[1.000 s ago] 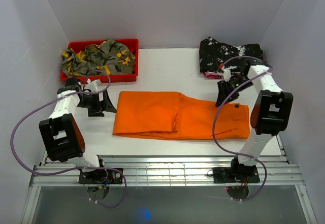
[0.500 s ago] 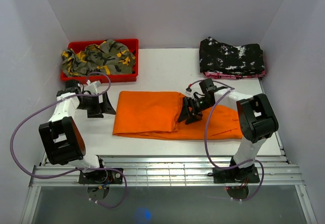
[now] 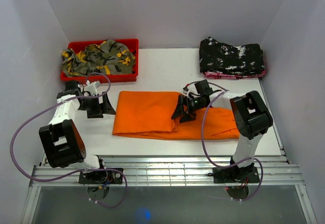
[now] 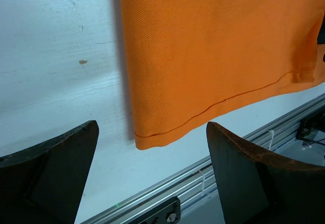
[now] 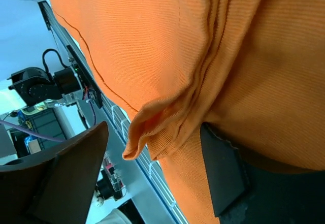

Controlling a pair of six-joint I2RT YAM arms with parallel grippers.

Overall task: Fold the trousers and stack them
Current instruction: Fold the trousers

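The orange trousers [image 3: 147, 113] lie flat across the middle of the table, with a doubled layer on their left half. My right gripper [image 3: 182, 113] sits low over their middle, at the edge of that doubled layer. In the right wrist view its jaws [image 5: 153, 127] stand open around a raised fold of the trousers [image 5: 152, 41], and one finger [image 5: 223, 173] lies against the cloth. My left gripper [image 3: 105, 105] is open just left of the trousers' left end. The left wrist view shows the hemmed corner of the trousers [image 4: 213, 46] beyond the gripper [image 4: 152, 124], with nothing between the fingers.
A red bin [image 3: 122, 76] with a camouflage garment [image 3: 99, 56] stands at the back left. A black white-speckled garment [image 3: 231, 56] lies folded at the back right. An aluminium rail [image 3: 162, 168] runs along the near edge, and white walls close in both sides.
My right arm swung from the trousers' back right end leftwards to their middle, and its jaws widened. The trousers' right end is now hidden beneath that arm. The left arm stayed put.
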